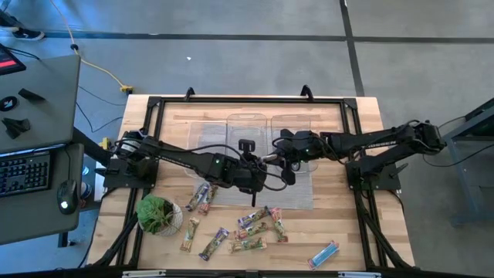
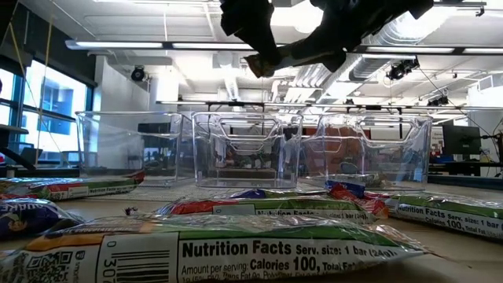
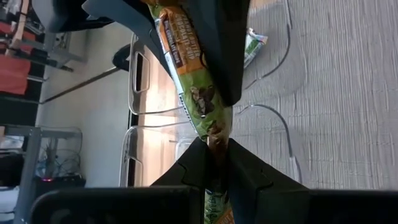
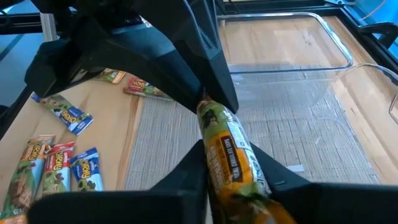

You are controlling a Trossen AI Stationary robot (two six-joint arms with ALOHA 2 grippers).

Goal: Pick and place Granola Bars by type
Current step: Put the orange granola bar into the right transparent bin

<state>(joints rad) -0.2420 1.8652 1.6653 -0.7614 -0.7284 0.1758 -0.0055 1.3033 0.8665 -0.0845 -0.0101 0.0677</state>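
Right now the left pincer hangs above the middle of the tabletop, its fingers clamped on one end of a green-and-orange granola bar. Meeting it from the other side, the right pincer has its own fingers pressed against the far end of that same bar, so both pincers hold one bar between them, up in the air; the low view shows it slanting high over the trays.

Beyond the two pincers, three clear trays stand side by side on a grey mat. One green-wrapped bar lies inside the right-hand tray.

On the near side of the pincers, loose bars lie scattered on the wood: a pair just below the left pincer, a cluster lower down, and a blue one alone towards the front edge under the right pincer. A potted plant sits well to the left pincer's outer side, with one bar beside it.
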